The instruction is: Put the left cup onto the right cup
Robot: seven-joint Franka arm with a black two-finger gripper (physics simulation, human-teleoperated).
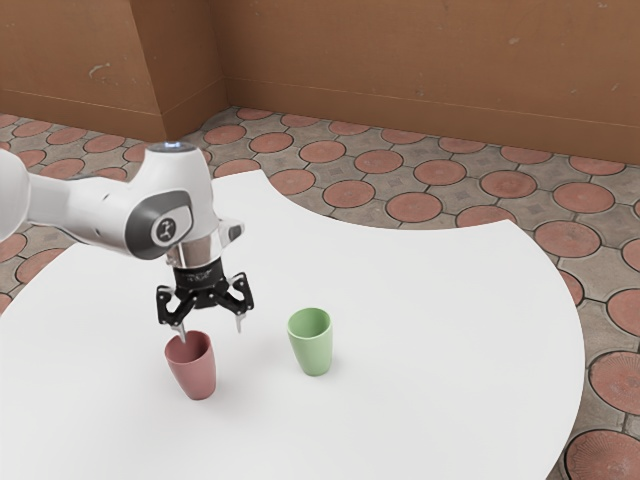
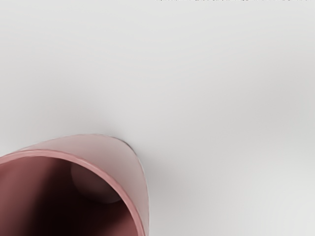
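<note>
— What's cut off?
— The pink cup (image 2: 74, 196) is cropped in the wrist view, so only part of its rim is seen.
— And the gripper (image 1: 210, 322)?
— It's held open just above that cup (image 1: 191, 365), lower left of the exterior frame. The green cup (image 1: 311, 341) is seen apart, to the right.

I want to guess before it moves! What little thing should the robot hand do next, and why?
Probably dip slightly lower and pinch the wall of the red cup. The gripper hangs open just above it, one finger seemingly over its mouth, the other outside, and it stands on the table apart from the green cup.
</note>
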